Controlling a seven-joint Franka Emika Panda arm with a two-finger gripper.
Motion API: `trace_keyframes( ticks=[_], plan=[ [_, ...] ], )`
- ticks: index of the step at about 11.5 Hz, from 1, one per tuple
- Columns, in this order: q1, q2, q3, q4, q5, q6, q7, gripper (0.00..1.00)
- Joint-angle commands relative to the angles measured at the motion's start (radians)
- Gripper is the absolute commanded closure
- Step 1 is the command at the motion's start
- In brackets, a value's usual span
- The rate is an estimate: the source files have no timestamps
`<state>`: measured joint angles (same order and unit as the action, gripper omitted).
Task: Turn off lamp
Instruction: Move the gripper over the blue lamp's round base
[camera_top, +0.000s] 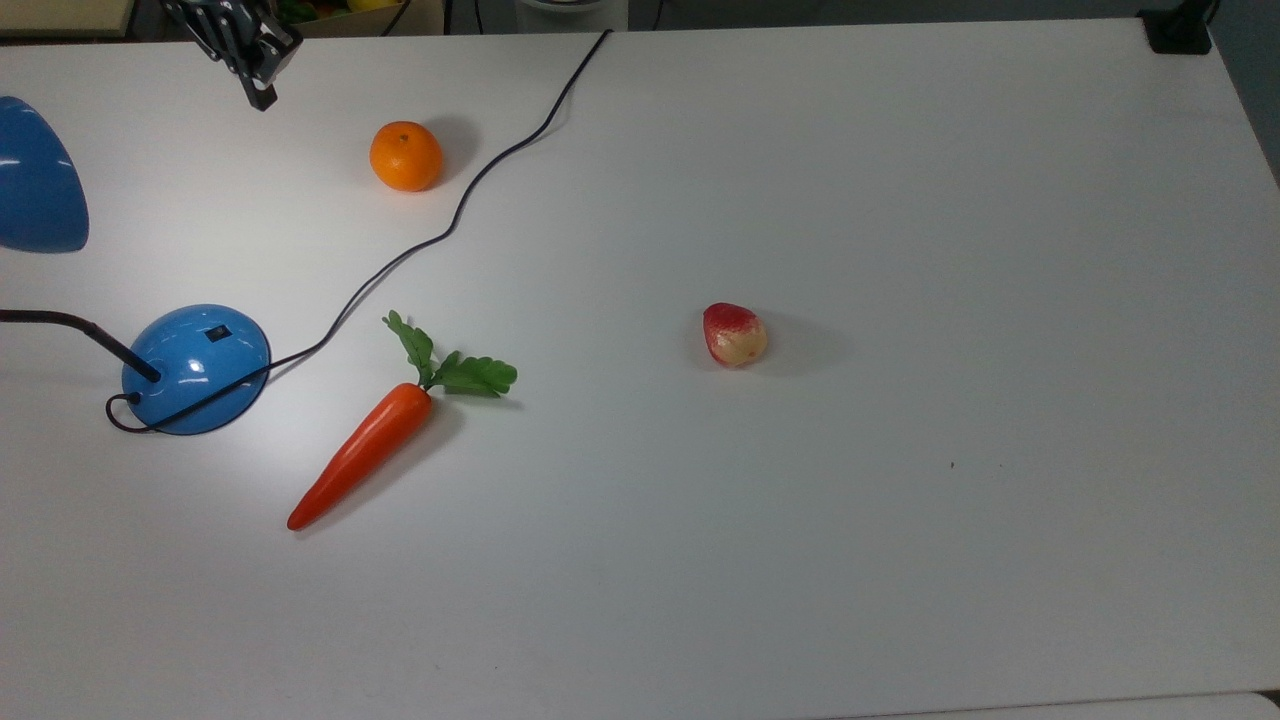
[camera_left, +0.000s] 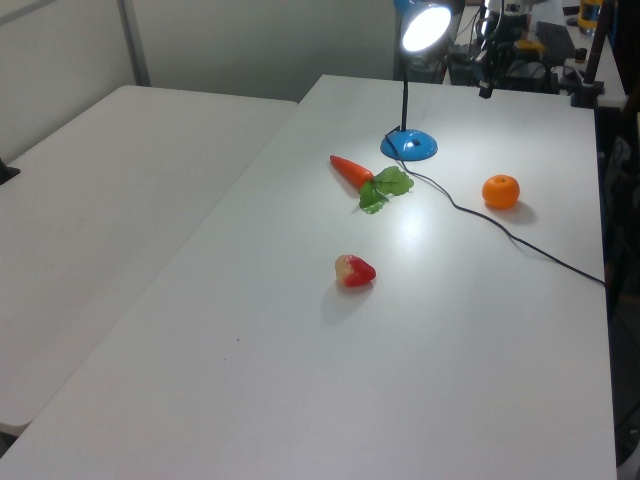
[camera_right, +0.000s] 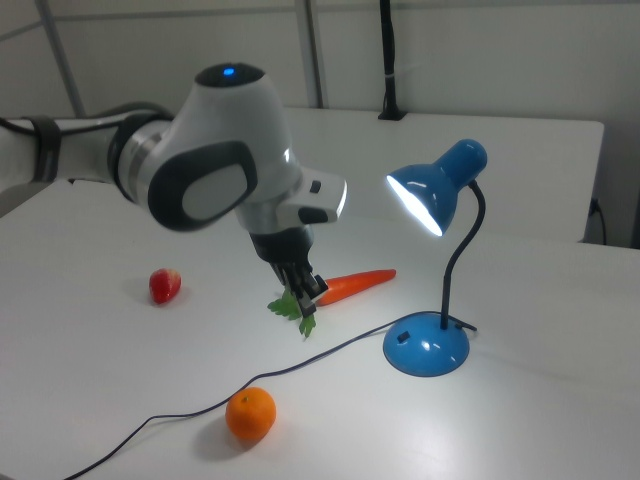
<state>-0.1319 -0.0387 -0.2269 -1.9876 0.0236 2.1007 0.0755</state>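
Observation:
The lamp's glossy blue dome base (camera_top: 195, 368) stands at the top view's left, with a small black switch (camera_top: 218, 333) on its upper face. Its blue shade (camera_top: 35, 190) hangs farther left on a thin black neck. The bulb (camera_left: 425, 28) glows bright in the left view, and the shade's mouth (camera_right: 420, 205) is lit in the right view. My gripper (camera_top: 262, 98) hovers above the table's far edge, up and right of the base and left of the orange; its fingers look shut with nothing held. It also appears as the gripper (camera_left: 486, 90) in the left view and the gripper (camera_right: 308, 318) in the right view.
An orange (camera_top: 405, 155) sits right of the gripper. The lamp's black cord (camera_top: 450, 225) snakes from the base to the table's far edge. A toy carrot (camera_top: 365, 450) lies right of the base, and a red-and-cream strawberry (camera_top: 734, 334) sits mid-table on the white table (camera_top: 900, 500).

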Motion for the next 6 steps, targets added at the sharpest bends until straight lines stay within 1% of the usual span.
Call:
trace_keyframes(
  ticks=[1,2,4,6],
  plan=[
    [-0.049,-0.017,0.047,-0.126,0.010,0.266,0.124,1.00],
    [-0.058,0.018,0.047,-0.125,0.010,0.313,0.139,1.00],
    [-0.071,0.110,0.050,-0.120,0.007,0.459,0.194,1.00],
    [-0.077,0.183,0.058,-0.105,0.006,0.551,0.214,1.00]
  ],
)
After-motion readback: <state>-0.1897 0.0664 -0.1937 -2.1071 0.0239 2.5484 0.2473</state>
